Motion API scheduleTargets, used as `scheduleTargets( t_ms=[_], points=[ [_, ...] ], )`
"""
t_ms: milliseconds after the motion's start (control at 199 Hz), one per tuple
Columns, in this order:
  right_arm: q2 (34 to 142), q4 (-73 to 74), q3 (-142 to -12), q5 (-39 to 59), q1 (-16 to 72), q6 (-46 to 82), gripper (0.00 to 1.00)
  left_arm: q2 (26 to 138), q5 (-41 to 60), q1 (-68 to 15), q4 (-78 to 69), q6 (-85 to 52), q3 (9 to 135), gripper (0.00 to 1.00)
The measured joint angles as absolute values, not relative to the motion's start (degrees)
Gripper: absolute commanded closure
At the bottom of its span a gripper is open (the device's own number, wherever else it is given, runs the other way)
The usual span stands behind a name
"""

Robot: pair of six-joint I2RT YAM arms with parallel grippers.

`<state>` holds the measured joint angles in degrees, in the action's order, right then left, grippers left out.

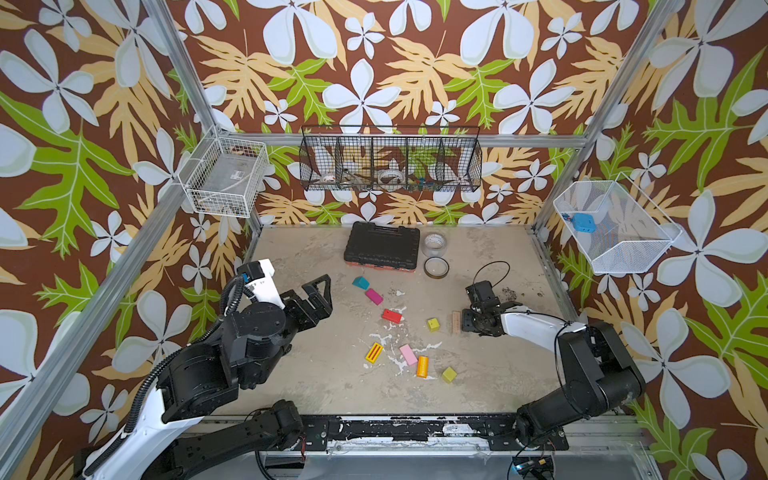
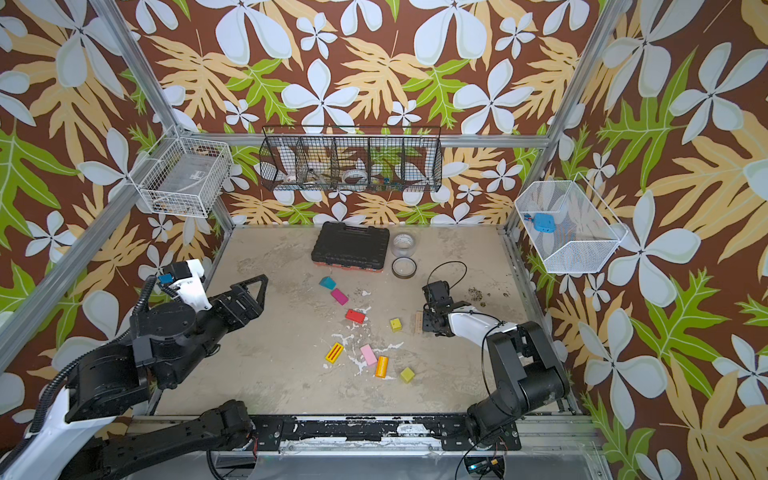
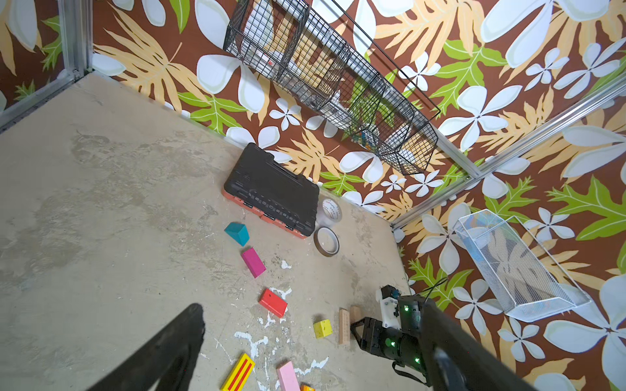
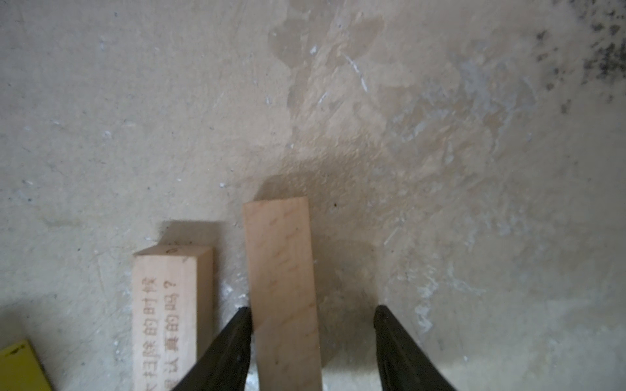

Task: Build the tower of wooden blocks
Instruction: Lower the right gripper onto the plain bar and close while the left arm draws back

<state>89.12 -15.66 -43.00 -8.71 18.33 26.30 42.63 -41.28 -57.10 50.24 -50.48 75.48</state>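
Grasp bar (image 4: 281,270) | right end effector (image 4: 312,308) spread astride it, one finger (image 4: 233,338) touching | centre first, close gently; neighbour bar (image 1: 456,322) sits at 9 o'clock | left end effector (image 1: 322,297) spread

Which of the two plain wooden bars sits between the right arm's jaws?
The bar without printing; the other bar, beside it outside the jaws, carries printed characters.

Teal wedge (image 3: 237,233), magenta block (image 3: 253,261), red block (image 3: 273,302) in a line near black case (image 3: 272,193)
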Motion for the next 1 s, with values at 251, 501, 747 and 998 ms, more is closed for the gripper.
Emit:
scheduleTargets(
  t_ms=[251,501,747,998],
  points=[
    [89.6,-14.5,-43.1,-7.4,18.3,25.5,0.61,41.7,-41.0,-57.1,49.8,-49.8,74.6,0.0],
    [88.1,-14.5,-41.9,-6.1,18.3,25.5,0.68,42.0,-40.0,-57.1,49.1,-49.2,74.5,0.0],
    [84.8,-13.4,-38.5,-2.6,18.3,25.6,0.71,41.2,-39.8,-57.1,48.9,-48.9,74.6,0.0],
    [84.8,-11.6,-38.0,-1.8,18.3,25.8,0.73,36.8,-41.7,-57.1,50.0,-43.7,73.0,0.0]
  ],
)
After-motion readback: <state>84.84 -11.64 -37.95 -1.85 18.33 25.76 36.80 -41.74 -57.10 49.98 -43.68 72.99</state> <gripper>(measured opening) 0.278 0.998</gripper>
